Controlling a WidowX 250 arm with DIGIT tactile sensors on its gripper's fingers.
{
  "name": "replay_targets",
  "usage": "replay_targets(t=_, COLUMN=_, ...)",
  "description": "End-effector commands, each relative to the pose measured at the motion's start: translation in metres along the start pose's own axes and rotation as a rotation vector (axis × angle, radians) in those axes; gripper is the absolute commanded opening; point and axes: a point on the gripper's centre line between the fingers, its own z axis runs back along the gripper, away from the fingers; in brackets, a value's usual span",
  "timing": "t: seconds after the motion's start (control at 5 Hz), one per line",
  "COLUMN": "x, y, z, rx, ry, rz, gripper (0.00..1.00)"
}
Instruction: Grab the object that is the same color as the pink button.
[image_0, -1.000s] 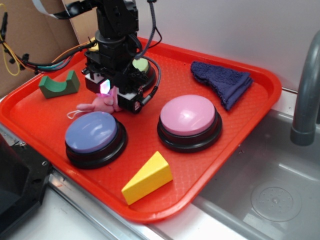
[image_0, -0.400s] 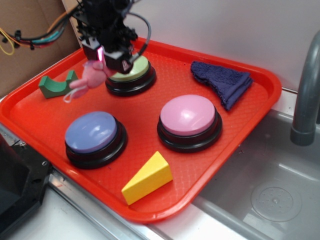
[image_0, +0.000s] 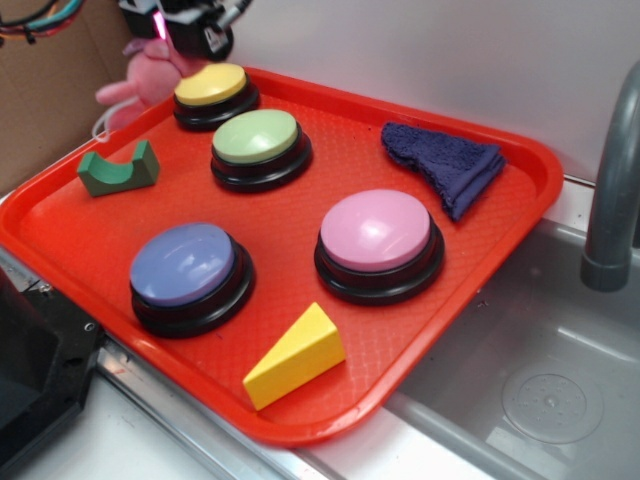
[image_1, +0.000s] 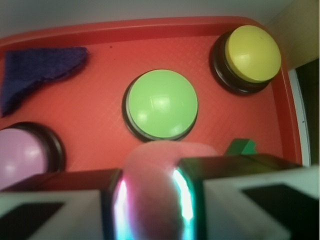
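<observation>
the black gripper (image_0: 172, 22) pinches the small pink plush toy animal (image_0: 140, 78), which hangs in the air above the orange-red plastic tray (image_0: 500, 230). on that tray the round pale-pink dome button (image_0: 378, 232) sits right of centre, well apart from the toy.

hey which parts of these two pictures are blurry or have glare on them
Wrist view: the pink plush toy between the fingers is blurred, with coloured glow along its edges; the green button is sharper. Exterior view: mostly sharp, soft highlights on the pink button; the gripper is cropped at the top.
</observation>
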Motion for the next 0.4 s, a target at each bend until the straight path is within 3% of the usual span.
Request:
replay_targets(t=0.0, x=-0.0004, y=0.029, z=0.0536, rx=-0.088, ry=-0.189, rz=0.05, gripper=0.0)
replay_targets(t=0.2, x=-0.0006, y=0.0277, z=0.0502, rx=-0.089, ry=-0.173, rz=0.017, gripper=0.0)
